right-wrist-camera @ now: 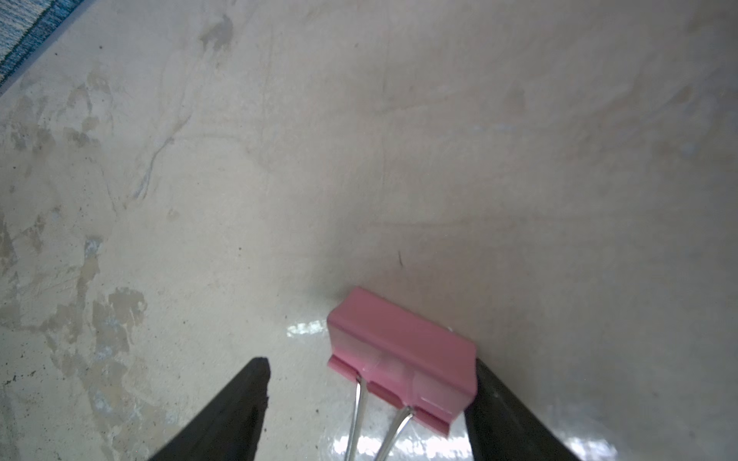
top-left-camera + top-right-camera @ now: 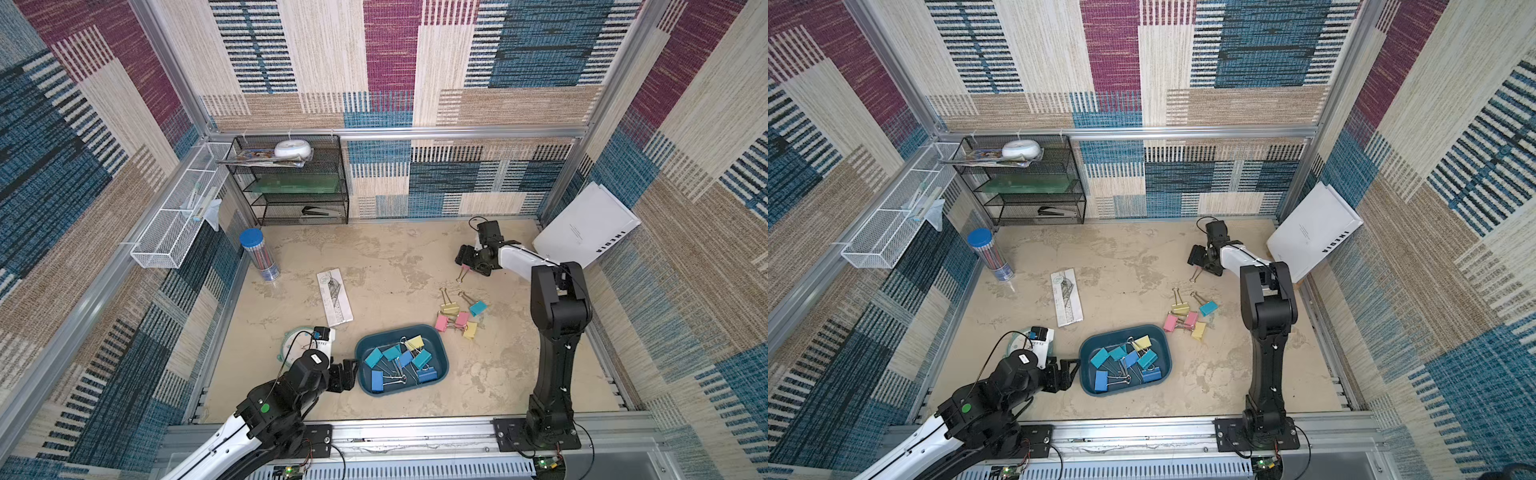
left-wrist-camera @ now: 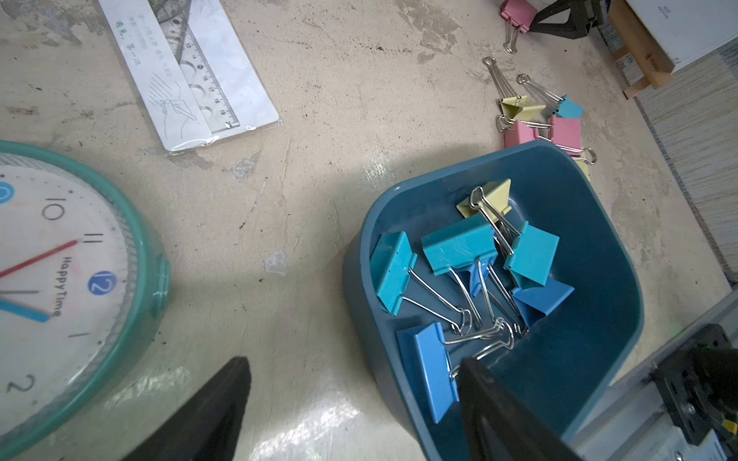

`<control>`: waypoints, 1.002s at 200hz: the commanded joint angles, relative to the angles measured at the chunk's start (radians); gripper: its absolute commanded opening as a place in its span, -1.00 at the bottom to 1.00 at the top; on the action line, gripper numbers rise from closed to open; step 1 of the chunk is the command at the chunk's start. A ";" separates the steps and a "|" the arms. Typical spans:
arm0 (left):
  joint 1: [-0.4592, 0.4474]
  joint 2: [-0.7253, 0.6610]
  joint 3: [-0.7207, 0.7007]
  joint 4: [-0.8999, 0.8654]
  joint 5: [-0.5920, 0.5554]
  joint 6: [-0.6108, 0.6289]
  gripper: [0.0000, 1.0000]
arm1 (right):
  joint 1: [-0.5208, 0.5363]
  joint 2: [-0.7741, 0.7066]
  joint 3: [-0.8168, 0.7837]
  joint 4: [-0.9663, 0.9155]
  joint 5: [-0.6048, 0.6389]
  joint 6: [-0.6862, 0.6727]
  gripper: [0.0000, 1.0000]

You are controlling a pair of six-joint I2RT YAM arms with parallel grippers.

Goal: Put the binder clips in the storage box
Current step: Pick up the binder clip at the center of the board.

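The dark teal storage box [image 2: 437, 376] [image 2: 1166, 358] [image 3: 591, 279] sits at the table's near middle and holds several blue, teal and yellow binder clips [image 2: 399, 359] [image 2: 1125, 361] [image 3: 459, 247]. Several more pink, yellow and teal clips [image 2: 459, 318] [image 2: 1187, 318] [image 3: 535, 119] lie in a cluster to its far right. My left gripper [image 2: 353, 374] [image 2: 1073, 372] [image 3: 353, 363] is open and straddles the box's left wall. At the far right, my right gripper [image 2: 467, 264] [image 1: 369, 364] is open around a lone pink clip [image 1: 403, 351] on the table. The clip touches one finger, with a gap to the other.
A teal-rimmed clock [image 2: 297, 338] [image 3: 60, 279] lies left of the box, under my left arm. A packaged ruler [image 2: 334, 297] [image 3: 187, 72] lies beyond it. A pencil tube [image 2: 259, 253], black mesh rack [image 2: 291, 183] and white wire basket [image 2: 178, 212] stand far left. A white book [image 2: 588, 226] leans far right.
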State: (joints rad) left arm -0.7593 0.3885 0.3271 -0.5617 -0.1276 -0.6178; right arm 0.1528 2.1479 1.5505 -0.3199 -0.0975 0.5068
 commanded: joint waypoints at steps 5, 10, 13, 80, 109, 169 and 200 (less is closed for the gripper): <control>0.000 -0.002 -0.001 -0.007 0.002 0.010 0.71 | 0.004 0.042 0.049 -0.088 -0.001 -0.025 0.57; 0.000 -0.003 -0.001 -0.006 0.000 0.012 0.71 | 0.005 0.046 0.050 -0.091 0.002 -0.030 0.56; 0.000 -0.002 -0.001 -0.006 0.000 0.011 0.71 | 0.005 0.048 0.052 -0.094 0.004 -0.032 0.55; 0.000 -0.007 -0.003 -0.004 0.005 0.011 0.72 | 0.019 0.110 0.109 -0.181 0.111 -0.104 0.40; 0.001 -0.008 -0.003 -0.004 0.005 0.011 0.72 | 0.029 0.135 0.148 -0.210 0.148 -0.117 0.40; 0.001 -0.013 -0.004 -0.006 0.006 0.012 0.72 | 0.047 0.186 0.199 -0.260 0.256 -0.143 0.23; 0.000 -0.015 -0.005 -0.005 0.008 0.014 0.72 | 0.056 0.213 0.233 -0.287 0.271 -0.148 0.06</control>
State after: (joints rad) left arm -0.7593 0.3763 0.3256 -0.5621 -0.1272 -0.6178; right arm 0.2058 2.3177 1.7824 -0.4328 0.1734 0.3531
